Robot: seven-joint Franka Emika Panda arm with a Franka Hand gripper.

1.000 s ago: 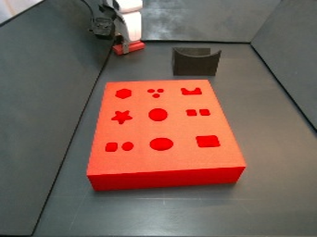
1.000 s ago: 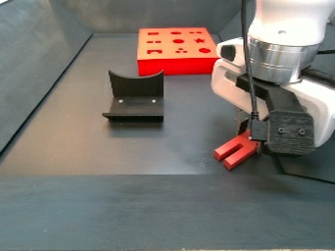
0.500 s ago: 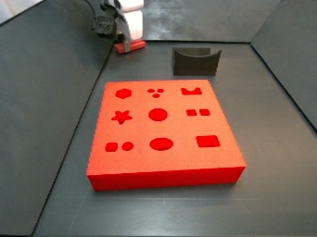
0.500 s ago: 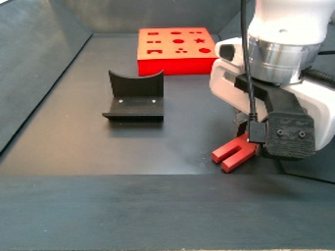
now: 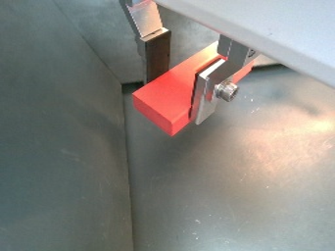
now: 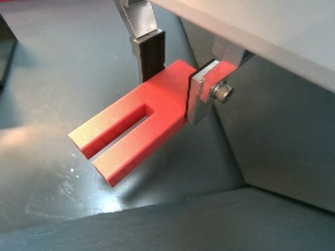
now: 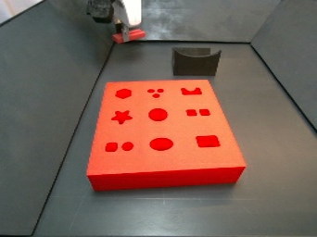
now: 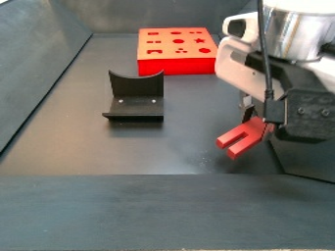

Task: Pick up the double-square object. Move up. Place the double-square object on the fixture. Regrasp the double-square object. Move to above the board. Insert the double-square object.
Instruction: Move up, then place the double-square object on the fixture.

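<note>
The double-square object (image 5: pixel 164 98) is a small red block with a long groove along it, which shows in a wrist view (image 6: pixel 131 132). My gripper (image 5: pixel 181 78) is shut on one end of it, a dark pad on each side, as both wrist views show (image 6: pixel 177 78). In a side view the gripper (image 8: pixel 258 123) holds the block (image 8: pixel 241 138) level and just above the floor. The fixture (image 8: pixel 133 96) stands apart on the floor. The board (image 7: pixel 180 128) lies flat beyond it. In the side view from across the table the gripper (image 7: pixel 122 32) and block (image 7: pixel 124 38) are at the far end.
Grey walls enclose the floor on all sides. The gripper is close to a wall and a floor seam (image 5: pixel 128 147). The fixture (image 7: pixel 195 61) sits between the board and the far wall. The board's front wall (image 8: pixel 177 65) faces the fixture.
My gripper has risen with the double-square object, which has come off the floor and now hangs level. The board and fixture have not moved.
</note>
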